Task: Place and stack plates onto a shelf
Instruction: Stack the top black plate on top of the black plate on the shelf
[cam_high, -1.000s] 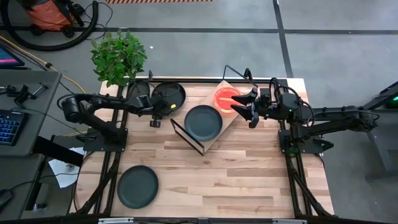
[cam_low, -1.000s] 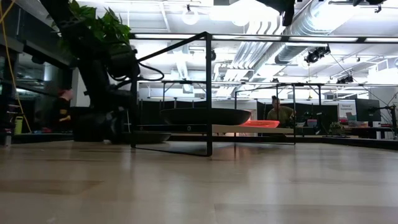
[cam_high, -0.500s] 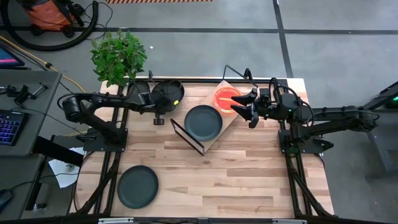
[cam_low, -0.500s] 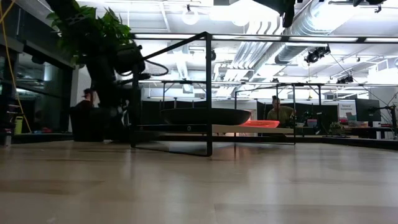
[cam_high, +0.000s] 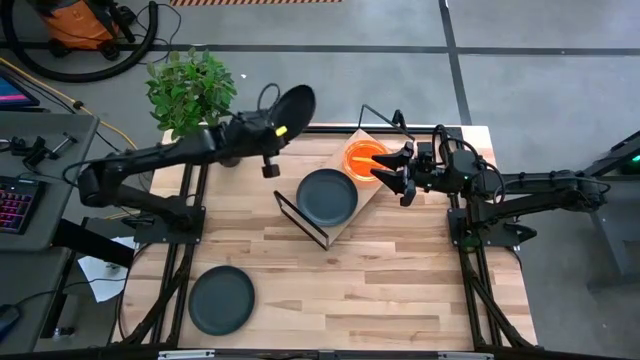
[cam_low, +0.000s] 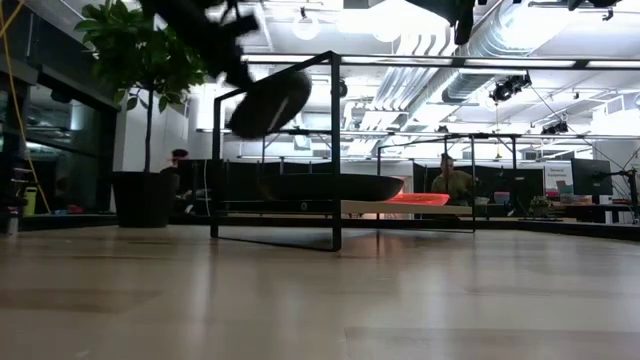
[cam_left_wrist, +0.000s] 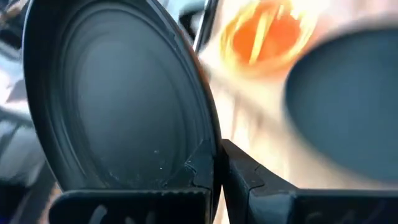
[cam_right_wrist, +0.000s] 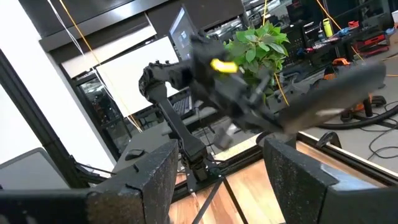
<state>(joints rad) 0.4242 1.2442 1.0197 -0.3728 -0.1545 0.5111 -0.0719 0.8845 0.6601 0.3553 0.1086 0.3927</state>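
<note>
My left gripper (cam_high: 268, 128) is shut on a dark grey plate (cam_high: 291, 103), held tilted in the air above the table's far left part; the low view shows this plate (cam_low: 270, 103) high above the shelf (cam_low: 365, 207). On the shelf (cam_high: 348, 222) lie a second dark grey plate (cam_high: 327, 197) and an orange plate (cam_high: 365, 158). A third dark grey plate (cam_high: 221, 299) rests flat on the table at the near left. My right gripper (cam_high: 397, 172) stands open by the orange plate's right side, with nothing between its fingers (cam_right_wrist: 149, 180). My left gripper pinches the plate's rim (cam_left_wrist: 208, 155) between its two fingers, one finger on the plate's inner face and one on its underside. The fingers reach in from the table's left side. The plate (cam_left_wrist: 112, 99) is lifted clear and tilted steeply, standing out beyond the fingers.
A potted plant (cam_high: 190, 90) stands at the table's far left corner, close behind the left arm. The shelf's black wire frame (cam_low: 335, 150) rises well above its board. A person (cam_low: 450, 180) shows in the room beyond the table.
My left gripper has shut on the rim of the dark plate that lay flat on the table at the far left. It has lifted the plate well clear of the table and tipped it from flat to steeply tilted. My right gripper has kept still.
</note>
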